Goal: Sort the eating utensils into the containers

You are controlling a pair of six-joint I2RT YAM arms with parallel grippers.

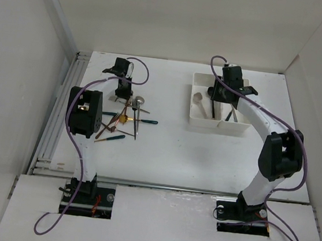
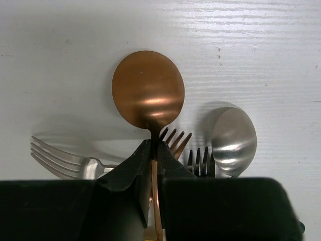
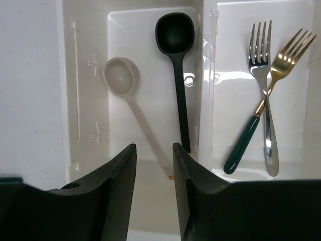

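Bins come first: two white ones joined as one tray (image 1: 207, 124) lie straight below the right tool (image 3: 153, 150), whose jaws stand apart with nothing between them. Under and just ahead of that tool is the left compartment (image 3: 150, 40). It holds a beige spoon (image 3: 123, 78) ahead to the tool's left and a black spoon (image 3: 175, 35) ahead of its right finger, both with bowls pointing away. Past the dividing wall, to the tool's right, the right compartment (image 3: 230, 55) holds a silver fork (image 3: 268, 130) and a gold fork (image 3: 288, 55) with a dark green handle. The two cross each other, tines pointing away.

Well apart from the tray, over on the left side of the table (image 1: 191, 159), the left tool (image 2: 154, 150) is clenched on the neck of a copper spoon (image 2: 148, 90), whose bowl lies just ahead of the fingertips. Left of this tool lies a second silver fork (image 2: 60, 158). Close on its right, the tines of a copper fork (image 2: 175, 140) poke out beside the spoon's neck, then come those of a black fork (image 2: 200, 158) and the bowl of a silver spoon (image 2: 233, 135). Behind the tool, the other loose utensils lie in a heap (image 1: 123, 122) with handles overlapping.
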